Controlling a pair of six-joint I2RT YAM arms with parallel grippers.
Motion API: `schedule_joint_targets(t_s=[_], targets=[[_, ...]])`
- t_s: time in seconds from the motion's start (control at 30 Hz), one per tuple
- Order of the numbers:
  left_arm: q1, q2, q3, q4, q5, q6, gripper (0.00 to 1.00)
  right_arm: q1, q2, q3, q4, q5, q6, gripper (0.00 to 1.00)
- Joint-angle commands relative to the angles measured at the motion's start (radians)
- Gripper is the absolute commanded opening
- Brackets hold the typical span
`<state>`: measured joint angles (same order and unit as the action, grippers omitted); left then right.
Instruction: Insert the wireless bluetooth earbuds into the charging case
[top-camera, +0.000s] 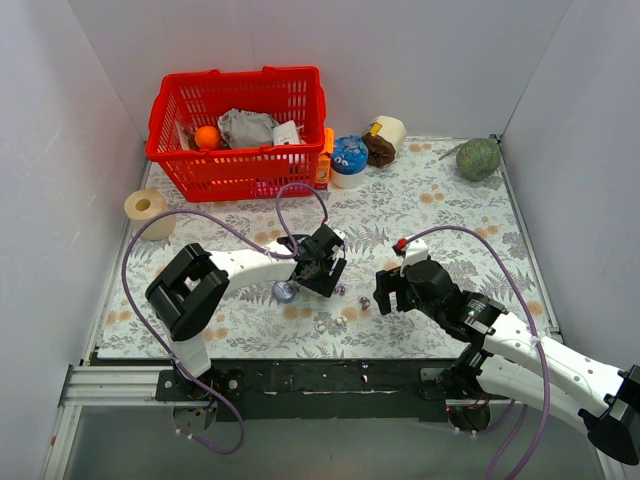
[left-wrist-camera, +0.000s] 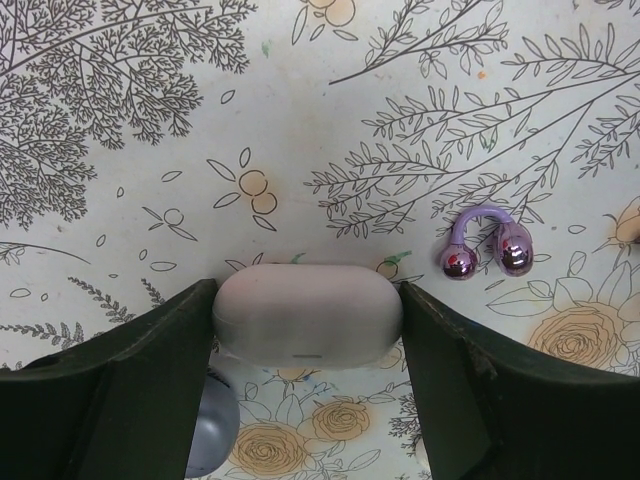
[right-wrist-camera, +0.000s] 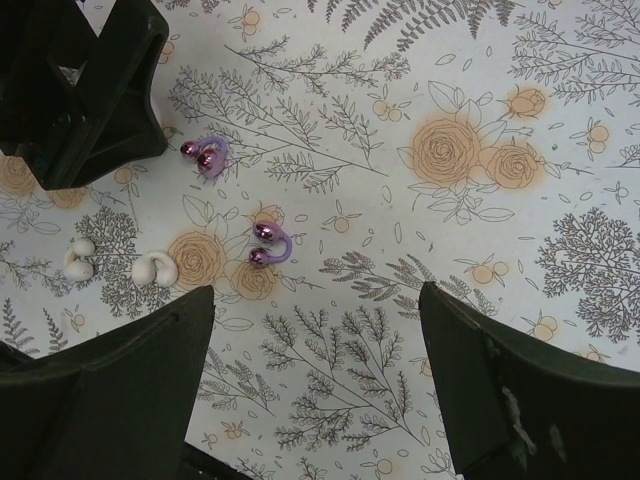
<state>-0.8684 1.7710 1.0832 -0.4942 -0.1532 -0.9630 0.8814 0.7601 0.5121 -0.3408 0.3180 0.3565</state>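
The left gripper (left-wrist-camera: 308, 335) pinches the charging case (left-wrist-camera: 307, 310) on the tablecloth (left-wrist-camera: 300, 120), its lid seemingly closed. The right gripper (right-wrist-camera: 315, 295) hangs spread. Both earbuds (right-wrist-camera: 268, 243) lie loose nearby, so neither is inserted yet.

- Closed in on left, back and right by plain white wall panels (top-camera: 90, 90), joined at two rear corners.
- Below, a flat table top under a pale cloth printed with grey fern sprays and orange-tan roses (top-camera: 440, 190).
- Along the near edge, a mostly black rail, silver at its ends.
- Beyond that, dull grey floor (top-camera: 350, 450).
- Lit softly and evenly, with only faint shadows.
- At rear left, a red plastic mesh basket (top-camera: 240, 175); at the rear right corner, a round green ball-like object (top-camera: 479, 158).
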Motion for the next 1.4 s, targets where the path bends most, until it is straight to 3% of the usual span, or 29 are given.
schedule_joint_targets(t_s=[0.0,0.1,0.13,0.2,0.23,0.33,0.47,0.57,0.67,0.7,0.77,0.8,0.87,1.07,1.37], targets=[[-0.006,0.010,-0.051,-0.057,0.006,-0.043,0.50,0.004,-0.015,0.003,0.014,-0.008,0.009,0.90],[-0.006,0.007,-0.057,-0.043,0.003,-0.085,0.32,0.005,-0.019,0.006,0.014,-0.013,0.016,0.90],[-0.006,0.002,-0.063,-0.038,-0.006,-0.097,0.18,0.004,-0.018,0.006,0.014,-0.016,0.018,0.90],[-0.009,-0.014,-0.074,-0.012,-0.022,-0.127,0.02,0.004,-0.022,0.008,0.016,-0.020,0.022,0.90],[-0.015,-0.046,-0.088,0.000,-0.044,-0.135,0.00,0.004,-0.021,0.008,0.016,-0.025,0.025,0.90],[-0.041,-0.128,-0.117,0.074,-0.095,-0.141,0.00,0.004,-0.019,0.035,0.013,-0.036,0.024,0.90],[-0.090,-0.356,-0.176,0.202,-0.212,-0.109,0.00,0.005,0.007,0.132,-0.013,-0.040,0.004,0.89],[-0.098,-0.468,-0.229,0.328,-0.210,-0.059,0.00,0.004,0.034,0.236,-0.036,-0.027,-0.008,0.89],[-0.104,-0.640,-0.394,0.552,-0.094,0.083,0.00,0.004,0.036,0.292,-0.006,-0.046,-0.002,0.86],[-0.106,-0.745,-0.510,0.712,0.028,0.125,0.00,0.004,0.030,0.296,0.015,-0.062,0.010,0.86],[-0.110,-0.844,-0.639,0.874,0.120,0.218,0.00,0.004,0.015,0.315,0.040,-0.097,0.024,0.89],[-0.112,-0.899,-0.690,1.007,0.151,0.233,0.00,0.002,0.015,0.328,0.040,-0.115,0.009,0.92],[-0.113,-1.013,-0.802,1.100,0.190,0.233,0.00,0.002,0.019,0.361,0.048,-0.204,-0.019,0.93],[-0.121,-1.093,-0.859,1.143,0.254,0.257,0.00,0.005,0.151,0.498,-0.053,-0.393,-0.010,0.93],[-0.167,-1.039,-0.821,1.089,0.239,0.386,0.00,0.073,0.254,0.537,-0.032,-0.375,0.093,0.98]])
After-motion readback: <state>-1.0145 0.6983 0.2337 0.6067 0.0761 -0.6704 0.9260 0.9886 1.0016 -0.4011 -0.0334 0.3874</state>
